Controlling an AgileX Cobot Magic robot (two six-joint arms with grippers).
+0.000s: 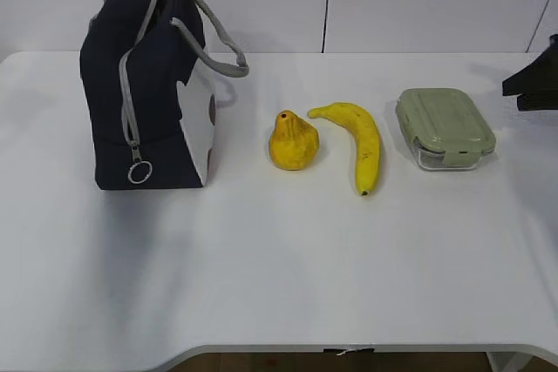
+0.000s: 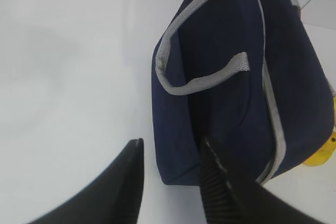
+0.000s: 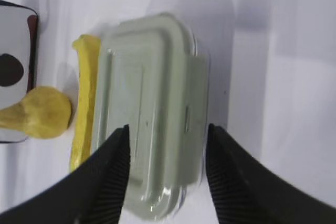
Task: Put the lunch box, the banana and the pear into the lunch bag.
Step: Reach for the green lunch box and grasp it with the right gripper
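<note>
zipper (image 1: 131, 102) looks closed on the lunch bag (image 1: 144, 84), so nothing fits yet. both grippers (image 2: 170, 182) (image 3: 168, 171) open, right one to the right of lunch box (image 3: 149, 114); lid's slippery.

Bare table (image 1: 279, 285) in front: free passage. Pear (image 1: 293, 141), banana (image 1: 357, 141) block gap between lunch bag (image 1: 148, 93), lunch box (image 1: 445, 126).

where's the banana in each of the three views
Exterior view: the banana lies right of centre, between the pear and the lunch box.
Left wrist view: the banana cannot be made out; only a yellow sliver shows at the right edge behind the lunch bag.
Right wrist view: left of centre, running along the lunch box's left side.
Shared landmark: the lunch bag, partly visible in every view.
</note>
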